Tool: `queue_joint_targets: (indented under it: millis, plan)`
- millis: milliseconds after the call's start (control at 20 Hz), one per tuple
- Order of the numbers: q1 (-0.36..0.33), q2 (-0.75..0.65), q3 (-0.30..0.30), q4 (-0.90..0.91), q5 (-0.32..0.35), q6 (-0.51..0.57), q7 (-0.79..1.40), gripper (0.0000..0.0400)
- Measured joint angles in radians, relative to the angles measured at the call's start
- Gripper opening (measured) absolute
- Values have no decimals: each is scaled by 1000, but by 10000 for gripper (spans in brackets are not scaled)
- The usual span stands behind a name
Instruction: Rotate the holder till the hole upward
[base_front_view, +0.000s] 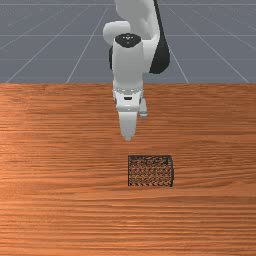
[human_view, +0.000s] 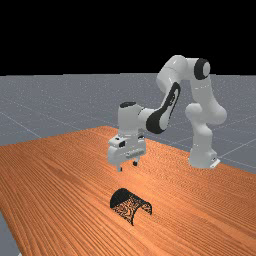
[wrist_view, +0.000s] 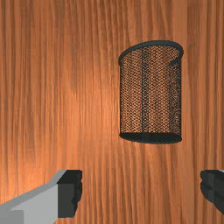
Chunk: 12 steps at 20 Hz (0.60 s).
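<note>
Your end effector (wrist_view: 141, 190): spread wide | holder (base_front_view: 151, 171): on its side on the counter (base_front_view: 60, 210), lower, toward the front view's right | long axis: crosswise to your opening

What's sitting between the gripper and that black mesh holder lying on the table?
Just bare tabletop and air: in the front and far views, no object stands between the raised gripper and the holder.
</note>
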Motion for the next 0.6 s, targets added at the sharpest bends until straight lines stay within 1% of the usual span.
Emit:
queue_joint_targets:
  millis: [50, 100, 150, 200, 250, 300, 350, 400, 450, 500, 600]
  plan:
    - [0, 0, 0, 0, 0, 0, 0, 243]
    - [0, 0, 0, 0, 0, 0, 0, 148]
    - [0, 0, 0, 0, 0, 0, 0, 90]
    - [0, 0, 0, 0, 0, 0, 0, 54]
    - [0, 0, 0, 0, 0, 0, 0, 33]
    - [1, 0, 1, 0, -1, 0, 0, 20]
    - [-5, 0, 9, 0, 19, 0, -9, 12]
    - [-2, 0, 13, 0, 23, 0, -5, 7]
    - [-4, 1, 24, 1, 44, 0, -8, 5]
    - [-3, 5, 47, 4, 81, 2, -6, 3]
    - [48, 18, 69, 22, 80, 4, 73, 1]
